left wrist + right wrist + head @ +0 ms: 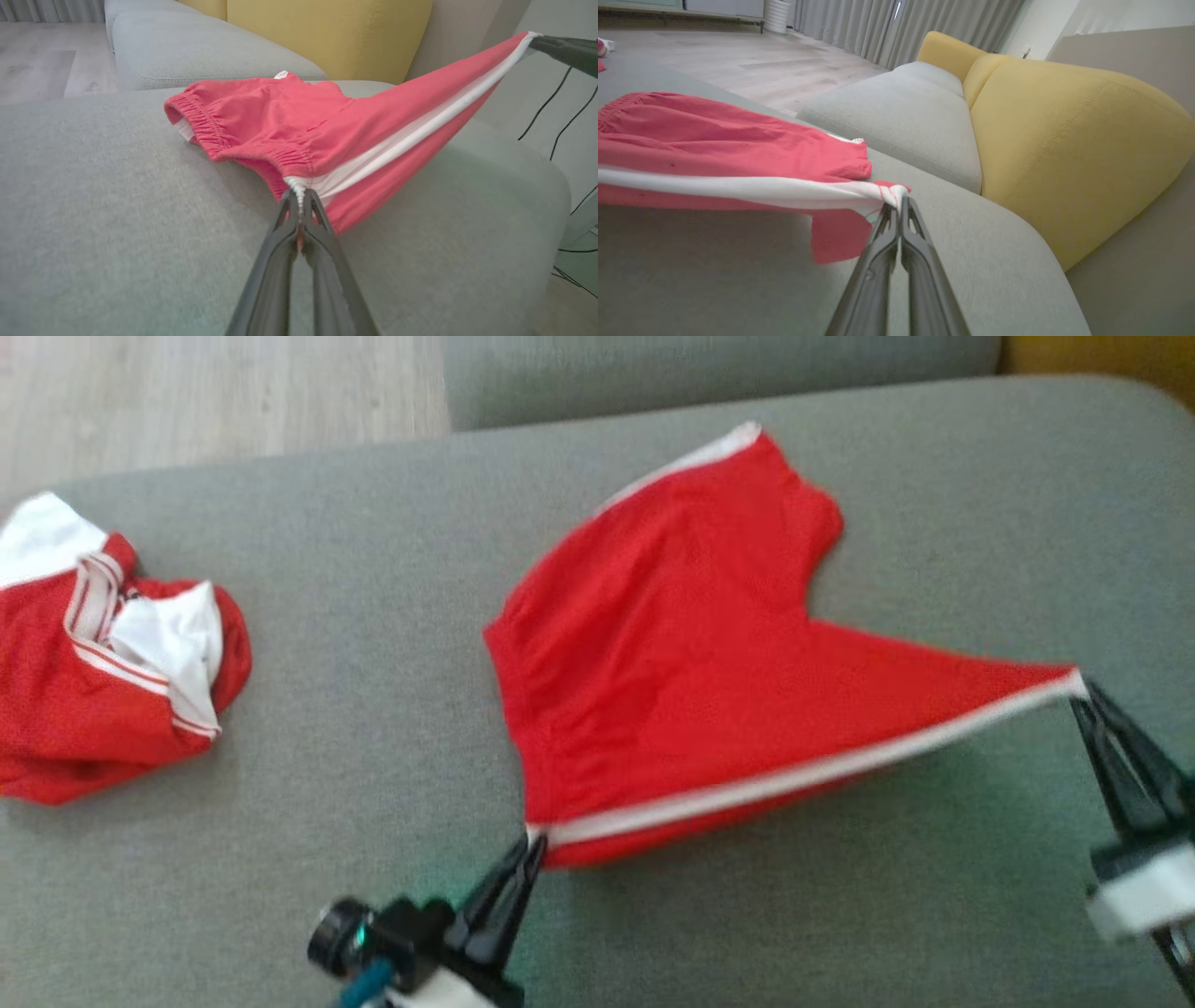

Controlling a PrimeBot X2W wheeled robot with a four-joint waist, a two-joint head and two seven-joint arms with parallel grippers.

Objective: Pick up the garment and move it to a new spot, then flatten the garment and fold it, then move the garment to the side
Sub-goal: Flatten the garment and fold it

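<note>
Left tool (530,847): jaws pinched together on the waistband end of the white side stripe (794,775) of the red fabric shorts (672,663). The left wrist view shows white trim bunched right between the fingertips (300,198).

Right tool (1081,695): also clamped shut, on the hem end of the same stripe, confirmed in the right wrist view (900,205).

Both grips sit on one seam so the near edge goes taut between them. The stripe reads as a straight line, lifted just off the grey upholstered seat (373,644), with a shadow under it. The far half of the shorts, including the elastic waistband (201,121) and the other leg, lies on the seat roughly mid-surface and acts as a drag anchor.

My read is that this is the flatten step: tension along the edge pulls the wrinkles out, and the next move should lay that edge down without slackening it.

Risks:
- The right grip is only on the very corner of the hem, so it could slip under more pull.
- The free flap below the stripe (840,233) hangs loose and may tuck under on lowering.

The crumpled red-and-white garment (93,681) sits well apart at the seat's left end, out of the working area. The yellow cushion (1064,140) is beyond the right tool and isn't touching anything.
</note>
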